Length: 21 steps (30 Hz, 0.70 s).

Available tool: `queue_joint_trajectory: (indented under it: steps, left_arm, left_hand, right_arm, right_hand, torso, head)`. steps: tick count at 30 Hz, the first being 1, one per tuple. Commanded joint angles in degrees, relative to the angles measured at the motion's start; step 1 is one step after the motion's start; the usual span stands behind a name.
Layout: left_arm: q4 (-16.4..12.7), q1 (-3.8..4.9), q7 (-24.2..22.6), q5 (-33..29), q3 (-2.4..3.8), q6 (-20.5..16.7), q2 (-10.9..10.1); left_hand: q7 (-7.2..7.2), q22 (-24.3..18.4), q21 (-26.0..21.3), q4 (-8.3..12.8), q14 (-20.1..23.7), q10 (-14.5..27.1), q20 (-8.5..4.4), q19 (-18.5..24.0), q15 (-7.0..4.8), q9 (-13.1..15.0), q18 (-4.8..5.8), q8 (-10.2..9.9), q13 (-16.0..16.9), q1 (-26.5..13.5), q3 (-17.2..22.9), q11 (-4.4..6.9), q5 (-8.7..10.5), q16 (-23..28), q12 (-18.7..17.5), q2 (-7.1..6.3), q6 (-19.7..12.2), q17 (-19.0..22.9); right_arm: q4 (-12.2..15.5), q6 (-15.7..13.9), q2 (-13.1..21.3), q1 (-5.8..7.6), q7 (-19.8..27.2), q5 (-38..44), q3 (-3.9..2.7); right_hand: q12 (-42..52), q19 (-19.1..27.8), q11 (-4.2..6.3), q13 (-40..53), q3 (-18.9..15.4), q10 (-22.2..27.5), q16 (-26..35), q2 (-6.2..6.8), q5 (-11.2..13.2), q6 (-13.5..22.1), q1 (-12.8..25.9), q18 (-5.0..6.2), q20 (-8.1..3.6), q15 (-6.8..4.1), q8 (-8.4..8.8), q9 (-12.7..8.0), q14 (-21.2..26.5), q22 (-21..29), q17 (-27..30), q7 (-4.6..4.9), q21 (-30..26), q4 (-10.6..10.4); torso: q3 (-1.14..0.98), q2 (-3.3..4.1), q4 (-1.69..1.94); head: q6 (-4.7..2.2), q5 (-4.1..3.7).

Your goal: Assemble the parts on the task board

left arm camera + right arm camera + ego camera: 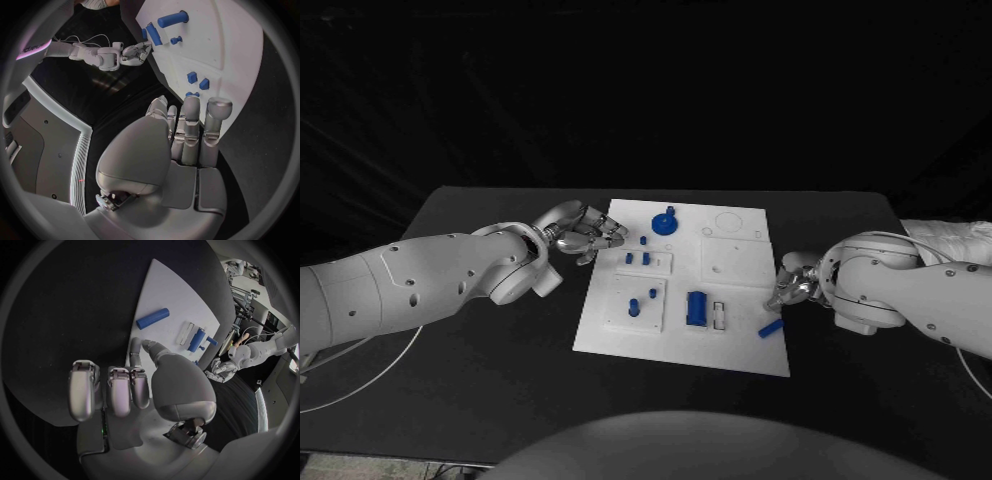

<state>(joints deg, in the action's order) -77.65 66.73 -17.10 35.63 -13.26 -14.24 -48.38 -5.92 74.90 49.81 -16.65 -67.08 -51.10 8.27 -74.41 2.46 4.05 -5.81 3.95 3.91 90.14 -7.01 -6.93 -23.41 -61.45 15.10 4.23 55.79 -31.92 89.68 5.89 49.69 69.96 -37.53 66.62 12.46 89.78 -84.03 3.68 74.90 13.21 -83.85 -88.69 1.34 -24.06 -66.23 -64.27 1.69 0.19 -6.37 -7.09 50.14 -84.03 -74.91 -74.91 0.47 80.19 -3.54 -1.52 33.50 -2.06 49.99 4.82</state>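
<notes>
The white task board (pixel 733 345) lies in the middle of the table. It carries a round blue knob part (pixel 666 222), small blue pegs (pixel 636 258), a blue cylinder (pixel 695 307) lying in a slot, and a loose blue cylinder (pixel 770 328) lying at its right edge. My left hand (pixel 589 232) hovers at the board's far left corner, fingers straight and holding nothing; the left wrist view shows the left hand (pixel 187 135) pointing at the small pegs (pixel 192 77). My right hand (pixel 795 285) is at the board's right edge, just above the loose cylinder (pixel 153 318), and holds nothing.
The black table (pixel 488 340) spreads around the board on all sides. A white cable (pixel 365 375) loops off the table's left edge. A white rectangular slot (pixel 720 315) sits beside the cylinder lying in its slot.
</notes>
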Motion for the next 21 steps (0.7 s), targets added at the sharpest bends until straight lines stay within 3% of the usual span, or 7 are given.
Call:
queue_joint_trajectory:
  steps: [1,6,11,15,21]
  left_arm:
    - [0.0,-0.01,-0.1,0.0,0.04,0.9,0.1]
    - [-0.2,-0.01,-0.4,0.0,0.04,0.8,0.0]
    - [-0.3,-0.01,-0.7,0.0,0.04,0.4,-0.2]
    - [-0.4,-0.01,-1.0,0.0,0.04,0.1,-0.3]
    - [-0.4,-0.02,-0.9,0.0,0.04,0.0,-0.3]
  left_hand:
    - [-0.27,5.8,-0.4,0.0,0.2,-0.1,0.02,0.4,-0.08,0.0,-1.13,0.0,0.0,0.1,-0.3,-0.05,-0.3,0.0,0.3,0.36,0.1,0.0]
    - [-0.27,5.8,-0.4,0.0,0.2,-0.1,0.02,0.4,-0.08,0.0,-1.13,0.0,0.0,0.1,-0.3,-0.05,-0.3,0.0,0.3,0.36,0.1,0.0]
    - [-0.37,5.8,-0.3,-0.1,0.2,-0.1,0.02,0.3,-0.07,0.0,-1.11,0.0,0.0,0.2,-0.3,-0.05,-0.34,0.0,0.3,0.36,0.1,-0.1]
    - [-0.39,5.9,-0.2,-0.1,0.2,-0.1,0.02,0.3,-0.07,0.0,-1.1,0.0,0.0,0.2,-0.3,-0.05,-0.36,0.0,0.3,0.37,0.2,-0.1]
    - [-0.58,5.9,-0.2,-0.1,0.2,-0.2,0.03,0.3,-0.07,0.1,-1.11,0.0,0.0,0.2,-0.3,-0.03,-0.43,-0.1,0.4,0.4,0.3,-0.1]
  right_arm:
    - [0.5,-2.4,0.4,-0.65,0.5,0.2,0.45]
    - [3.5,-6.7,3.3,-0.4,1.2,2.1,0.43]
    - [7.4,-6.9,7.9,1.11,1.1,1.9,0.43]
    - [10.0,-7.1,11.1,2.01,0.9,-0.8,0.45]
    - [11.6,-6.8,13.0,2.44,0.6,-9.3,0.6]
  right_hand:
    - [0.2,-1.7,-0.35,15.1,-0.5,-6.2,0.3,0.0,3.3,1.1,2.0,0.69,-0.27,-0.12,0.38,0.1,-5.4,-11.9,-12.7,0.33,-0.1,-1.3]
    - [0.2,-2.1,-0.45,15.1,-2.0,-6.2,0.3,0.05,9.0,0.1,6.0,0.52,-0.06,0.03,-0.33,0.8,-5.4,-12.1,-12.7,0.34,0.6,-4.2]
    - [0.2,-2.3,-0.48,15.1,-3.1,-6.2,0.2,-0.61,13.1,0.1,9.1,0.42,-0.05,0.03,-0.19,0.7,-5.5,-12.3,-12.8,0.43,1.0,-7.2]
    - [0.2,-2.4,-0.58,15.1,-3.7,-6.2,0.1,-1.42,13.6,0.3,11.1,0.39,-0.01,0.1,0.37,0.0,-5.5,-12.3,-12.9,0.56,1.2,-9.4]
    - [0.2,-2.4,-0.68,15.1,-3.8,-6.2,0.3,-2.28,12.3,0.2,12.0,0.37,0.04,0.15,1.24,-1.5,-5.4,-12.4,-12.6,0.7,1.3,-10.8]
  torso:
    - [-0.01,-0.01,0.01]
    - [0.01,-0.01,0.0]
    - [0.05,-0.06,-0.01]
    - [0.07,-0.14,-0.1]
    - [0.01,-0.1,-0.01]
  head:
    - [0.01,-0.12]
    - [0.01,-0.27]
    - [0.01,-0.58]
    - [0.01,-0.57]
    - [0.01,-1.2]
